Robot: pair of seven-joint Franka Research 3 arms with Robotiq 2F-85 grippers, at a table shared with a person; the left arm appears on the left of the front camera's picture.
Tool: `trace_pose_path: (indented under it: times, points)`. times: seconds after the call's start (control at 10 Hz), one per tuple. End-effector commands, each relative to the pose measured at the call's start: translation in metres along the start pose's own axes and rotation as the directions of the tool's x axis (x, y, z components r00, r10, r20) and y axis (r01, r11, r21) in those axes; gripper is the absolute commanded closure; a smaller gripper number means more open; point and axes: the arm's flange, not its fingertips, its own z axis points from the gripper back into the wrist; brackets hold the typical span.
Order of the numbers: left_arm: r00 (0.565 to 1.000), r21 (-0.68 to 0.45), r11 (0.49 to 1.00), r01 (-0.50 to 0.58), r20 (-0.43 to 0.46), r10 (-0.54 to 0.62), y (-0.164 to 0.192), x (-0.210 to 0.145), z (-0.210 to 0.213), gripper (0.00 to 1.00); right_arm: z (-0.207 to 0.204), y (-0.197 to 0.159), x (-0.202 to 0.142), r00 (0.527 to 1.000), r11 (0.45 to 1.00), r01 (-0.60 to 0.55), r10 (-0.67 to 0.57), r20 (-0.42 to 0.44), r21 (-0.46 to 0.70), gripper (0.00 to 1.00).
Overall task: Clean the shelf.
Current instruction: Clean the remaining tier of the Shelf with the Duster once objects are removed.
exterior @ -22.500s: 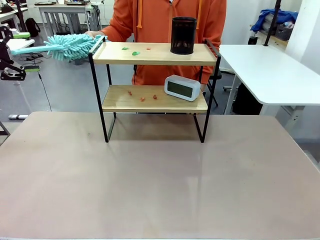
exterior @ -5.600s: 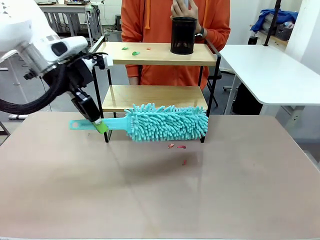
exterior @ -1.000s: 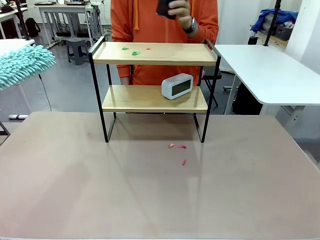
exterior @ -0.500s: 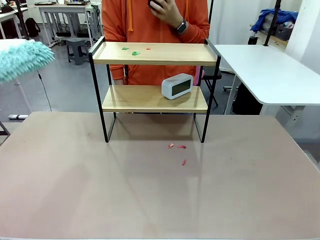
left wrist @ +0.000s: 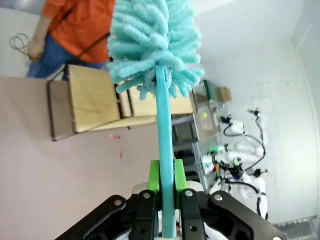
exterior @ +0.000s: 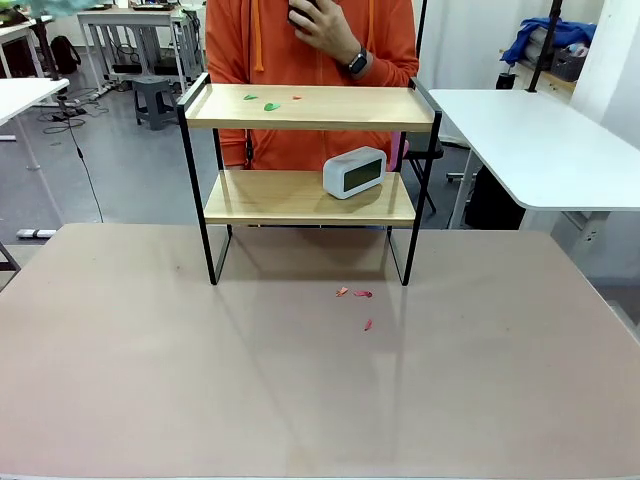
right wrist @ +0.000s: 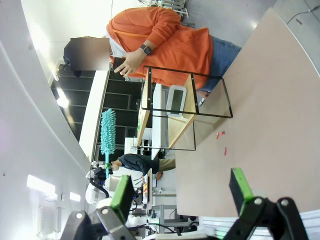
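Left gripper (left wrist: 166, 176) clamped on fluffy teal duster (left wrist: 155, 45) handle, bottom centre; right gripper (right wrist: 180, 187) spread wide, empty. Black-framed two-tier wooden shelf (exterior: 310, 107) upper centre: green scraps (exterior: 271, 105), possibly paper, on top board

Up front, a broad brown table (exterior: 150, 380) spread wide, its matte top catching a faint sheen. On the right stood a white table (exterior: 540, 150), and at the left edge poked the corner of a second white table (exterior: 25, 95). Grey floor (exterior: 130, 190) ran back past a dark stool (exterior: 152, 100) to metal-framed desks (exterior: 130, 20). Behind it all was a white wall (exterior: 470, 50), with a blue bundle (exterior: 540, 38) heaped far right.
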Motion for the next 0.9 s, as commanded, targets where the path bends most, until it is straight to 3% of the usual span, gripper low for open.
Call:
trace_pose_path:
  times: [0.0,0.1,0.2,0.4,0.5,0.6,0.8]
  points:
    - [0.994,0.012,0.999,-0.048,-0.097,0.049,0.003,-0.004,-0.045,0.87,0.001,0.002,0.001,1.0,0.999,-0.024,0.024,0.017,0.024,0.0]
    - [0.98,0.002,0.997,-0.072,-0.183,0.072,0.0,-0.016,-0.073,0.87,0.001,0.002,0.001,1.0,0.999,-0.024,0.024,0.017,0.024,0.0]
    - [0.998,-0.003,1.0,-0.016,-0.064,0.016,-0.005,0.0,-0.034,0.87,0.001,0.002,0.001,1.0,0.999,-0.024,0.024,0.017,0.024,0.0]
    - [0.998,-0.003,1.0,-0.016,-0.064,0.016,-0.005,0.0,-0.034,0.87,0.001,0.002,0.001,1.0,0.999,-0.024,0.024,0.017,0.024,0.0]
    - [0.993,-0.005,0.999,-0.038,-0.115,0.037,-0.002,-0.004,-0.06,0.87,0.001,0.002,0.001,1.0,0.999,-0.024,0.024,0.017,0.024,0.0]
    - [0.997,0.044,0.997,-0.058,-0.043,0.06,0.005,-0.018,-0.063,0.87,0.001,0.002,0.001,1.0,0.999,-0.024,0.024,0.017,0.024,0.0]
    - [0.998,0.081,0.997,0.012,-0.065,-0.007,-0.006,-0.028,-0.086,0.87,0.001,0.002,0.001,1.0,0.999,-0.024,0.024,0.017,0.024,0.0]
